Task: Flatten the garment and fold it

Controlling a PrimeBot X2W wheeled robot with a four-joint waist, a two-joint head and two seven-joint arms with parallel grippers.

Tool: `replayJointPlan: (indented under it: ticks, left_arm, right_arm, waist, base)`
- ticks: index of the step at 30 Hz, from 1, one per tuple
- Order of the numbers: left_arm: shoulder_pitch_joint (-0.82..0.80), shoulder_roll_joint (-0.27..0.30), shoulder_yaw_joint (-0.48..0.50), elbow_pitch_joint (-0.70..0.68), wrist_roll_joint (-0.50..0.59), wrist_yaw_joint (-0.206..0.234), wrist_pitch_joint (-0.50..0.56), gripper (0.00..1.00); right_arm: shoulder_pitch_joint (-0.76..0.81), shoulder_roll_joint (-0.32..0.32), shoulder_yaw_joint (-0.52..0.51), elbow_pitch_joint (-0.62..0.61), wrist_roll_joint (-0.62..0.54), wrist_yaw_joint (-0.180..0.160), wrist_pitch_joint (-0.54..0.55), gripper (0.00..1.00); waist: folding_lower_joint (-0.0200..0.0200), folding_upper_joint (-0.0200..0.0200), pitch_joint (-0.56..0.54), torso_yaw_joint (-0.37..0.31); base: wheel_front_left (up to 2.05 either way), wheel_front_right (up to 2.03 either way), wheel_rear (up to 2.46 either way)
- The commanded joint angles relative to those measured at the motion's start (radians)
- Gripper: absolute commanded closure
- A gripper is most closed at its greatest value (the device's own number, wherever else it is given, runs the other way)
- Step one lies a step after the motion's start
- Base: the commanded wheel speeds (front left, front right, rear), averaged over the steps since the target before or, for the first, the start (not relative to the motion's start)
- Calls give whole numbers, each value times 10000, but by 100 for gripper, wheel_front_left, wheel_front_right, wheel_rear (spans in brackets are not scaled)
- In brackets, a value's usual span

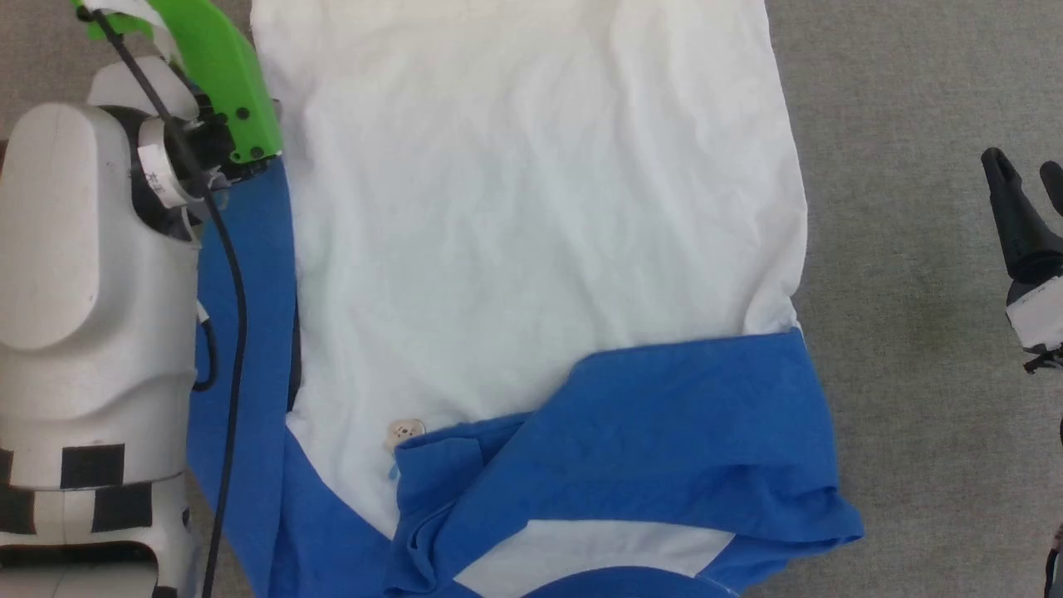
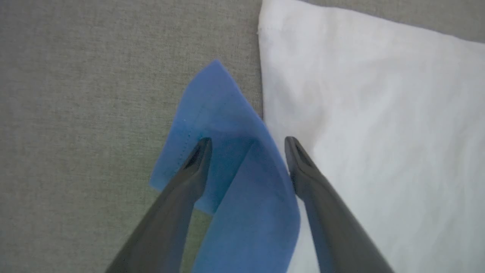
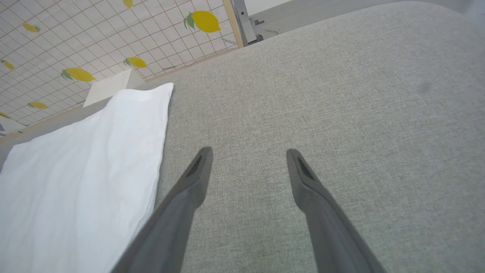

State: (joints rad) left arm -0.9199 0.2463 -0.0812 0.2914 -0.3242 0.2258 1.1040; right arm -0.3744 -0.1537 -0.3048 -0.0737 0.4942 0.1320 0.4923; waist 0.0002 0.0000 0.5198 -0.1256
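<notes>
Blue sleeve (image 2: 250,227) of garment (image 1: 531,208) between wide left gripper (image 2: 247,139) (unclamped) | right wrist view: right gripper (image 3: 248,150) wide; grey surface (image 3: 379,113) beneath

Lighting bright, even, diffuse; shadows faint. Head view: white cloth of the garment (image 1: 531,208) near overexposed, creases washed out. Left wrist view: soft focus throughout, left gripper (image 2: 246,142) blurred toward the bottom edge. Right wrist view: grey surface (image 3: 341,113) sharp mid-frame, far edge bowed at top.

No legible text. White tag (image 1: 155,176) on the left arm (image 1: 75,249) wrist has dark marks, too small to read. Garment (image 1: 531,208) chest lettering by the bear (image 1: 406,432): a light-blue speck at the sleeve (image 1: 664,415) edge, unreadable.
</notes>
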Motion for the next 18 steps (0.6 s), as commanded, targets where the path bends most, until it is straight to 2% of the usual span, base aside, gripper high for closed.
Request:
replayJointPlan:
  ticks: [1,2,9,15,18]
  left_arm:
    - [147,171,-41,-81,239,40,-172,84]
    - [181,198,-49,-112,269,43,-275,100]
    - [272,13,185,-225,-142,-123,-1088,100]
    - [425,-312,901,-236,-947,-216,-2118,100]
    - [694,-431,1168,-406,-1343,-493,-2679,100]
  right_arm:
    - [-175,-31,47,23,83,-13,-51,0]
    - [-184,-42,75,26,94,-13,-42,0]
    - [-169,-84,119,132,114,-13,-10,0]
    - [-84,-118,154,314,49,-13,33,0]
    - [21,-123,144,420,-7,-13,54,0]
  waist:
    - [-2,0,46,2]
    - [-2,0,48,22]
    - [-2,0,-122,229]
    - [-2,0,-706,528]
    - [-2,0,-1219,761]
  base:
    - [0,0,0]
    - [0,0,0]
    - [0,0,0]
    - [0,0,0]
    - [0,0,0]
